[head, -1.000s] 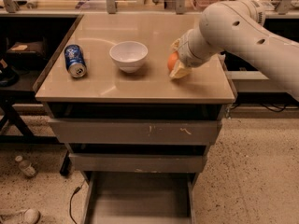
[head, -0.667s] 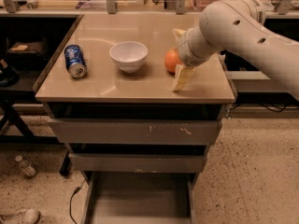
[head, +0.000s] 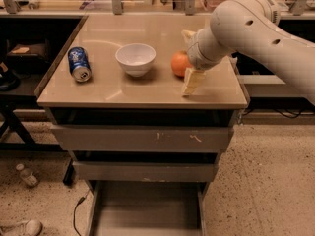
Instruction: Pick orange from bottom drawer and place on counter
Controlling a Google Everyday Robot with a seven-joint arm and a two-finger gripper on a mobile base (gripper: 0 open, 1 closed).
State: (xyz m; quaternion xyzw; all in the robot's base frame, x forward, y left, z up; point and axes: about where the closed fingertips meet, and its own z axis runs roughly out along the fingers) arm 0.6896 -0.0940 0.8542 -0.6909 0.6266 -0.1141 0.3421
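Gripper: my gripper (head: 187,61) is hanging over the right side of the counter (head: 147,90), nearer the right edge than the middle, roughly halfway between the back edge and the front edge.
Opening: I am keeping the jaws spread wide and gripping nothing; one of my fingers (head: 193,80) is pointing down toward the front edge, while the other is reaching up toward the back edge.
Arm: my pale arm (head: 256,33) is coming in across the right edge from the right.
Orange: the orange (head: 179,63) is sitting on the counter just to the left of my wrist, lying in the gap between the two fingers; I cannot tell whether either finger is touching it.
White bowl: the white bowl (head: 135,59) is standing upright near the middle of the top, just to the left of the orange and apart from it.
Blue soda can: the blue soda can (head: 78,64) is lying on its side close to the left edge, its open end facing the front edge.
Bottom drawer: the bottom drawer (head: 147,208) is standing pulled out below the front edge, showing a bare grey floor.
Upper drawers: the two upper drawers (head: 142,139) are sitting pushed in, their fronts showing scratches.
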